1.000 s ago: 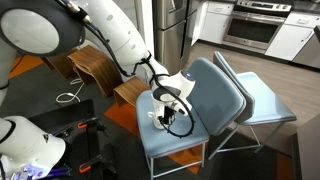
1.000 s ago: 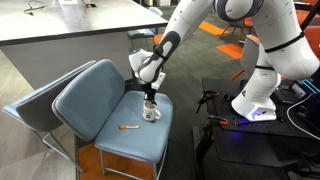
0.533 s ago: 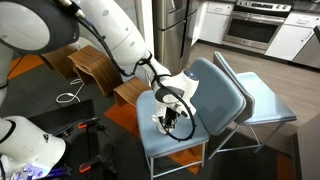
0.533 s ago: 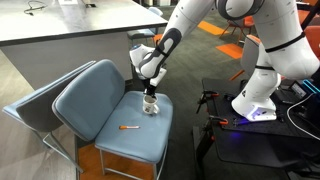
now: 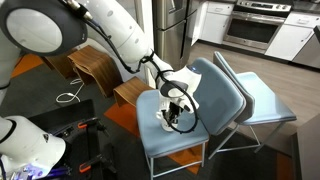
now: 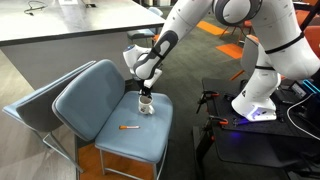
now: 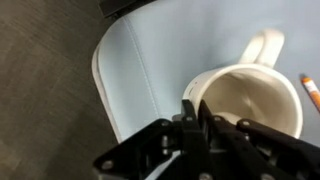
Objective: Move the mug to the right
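The small white mug [image 6: 146, 108] sits near the front edge of the blue chair seat [image 6: 105, 105]. In the wrist view the mug [image 7: 262, 88] fills the right side, handle pointing up and away. My gripper [image 7: 193, 108] comes down from above with its fingers closed across the mug's near rim. In both exterior views the gripper [image 6: 146, 97] [image 5: 175, 108] is right over the mug [image 5: 170, 120], which is mostly hidden behind the fingers in the first but shows clearly below them in the second.
An orange pen [image 6: 128, 128] lies on the seat beside the mug and also shows in the wrist view [image 7: 310, 92]. The chair back [image 5: 215, 90] rises behind the seat, with a second chair [image 5: 262, 100] behind it. A wooden stool [image 5: 95, 65] and a counter [image 6: 80, 30] stand nearby.
The gripper with the mug has shifted a short way across the seat, away from its front corner and slightly up. The pen has not moved.
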`<control>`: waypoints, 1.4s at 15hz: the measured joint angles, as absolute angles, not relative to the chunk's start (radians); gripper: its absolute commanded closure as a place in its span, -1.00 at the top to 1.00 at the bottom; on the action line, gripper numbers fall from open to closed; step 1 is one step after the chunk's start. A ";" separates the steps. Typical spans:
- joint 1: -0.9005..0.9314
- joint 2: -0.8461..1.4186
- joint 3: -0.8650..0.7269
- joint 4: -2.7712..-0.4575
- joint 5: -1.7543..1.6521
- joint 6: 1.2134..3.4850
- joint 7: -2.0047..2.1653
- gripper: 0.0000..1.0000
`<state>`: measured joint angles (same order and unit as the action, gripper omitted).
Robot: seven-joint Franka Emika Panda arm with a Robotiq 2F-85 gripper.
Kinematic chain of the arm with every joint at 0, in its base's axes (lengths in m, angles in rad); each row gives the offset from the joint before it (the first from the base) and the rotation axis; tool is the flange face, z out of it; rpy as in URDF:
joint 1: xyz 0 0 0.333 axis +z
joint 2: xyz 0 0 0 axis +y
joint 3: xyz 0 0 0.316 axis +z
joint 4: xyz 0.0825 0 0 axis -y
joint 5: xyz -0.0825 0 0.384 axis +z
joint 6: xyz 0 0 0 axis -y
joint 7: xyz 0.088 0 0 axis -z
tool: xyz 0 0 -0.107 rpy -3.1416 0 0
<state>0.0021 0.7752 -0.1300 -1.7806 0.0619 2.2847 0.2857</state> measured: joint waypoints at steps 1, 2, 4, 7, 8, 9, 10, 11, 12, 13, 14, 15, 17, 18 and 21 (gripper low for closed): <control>0.004 0.786 -0.130 -1.764 0.057 2.267 0.288 -0.96; 0.007 0.800 -0.130 -1.746 0.051 2.251 0.299 -0.96; 0.015 0.831 -0.130 -1.710 0.041 2.235 0.322 -0.96; 0.027 0.872 -0.134 -1.659 0.037 2.234 0.349 -0.79; 0.031 0.882 -0.138 -1.645 0.037 2.234 0.361 -0.28; 0.036 0.890 -0.145 -1.634 0.036 2.231 0.366 -0.28; 0.039 0.894 -0.152 -1.626 0.032 2.222 0.376 -0.19; 0.040 0.894 -0.157 -1.619 0.029 2.205 0.380 -0.06; 0.039 0.894 -0.159 -1.615 0.027 2.185 0.380 0.11; 0.038 0.892 -0.160 -1.614 0.026 2.171 0.380 0.25; 0.036 0.888 -0.160 -1.616 0.026 2.166 0.379 0.39; 0.034 0.879 -0.160 -1.623 0.026 2.165 0.375 0.56; 0.030 0.835 -0.156 -1.657 0.027 2.176 0.349 0.85; 0.027 0.803 -0.152 -1.684 0.028 2.187 0.336 0.98; 0.014 0.693 -0.130 -1.785 0.032 2.236 0.274 1.00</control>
<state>0.0141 0.6929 -0.1304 -1.7846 0.0319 2.2361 0.2737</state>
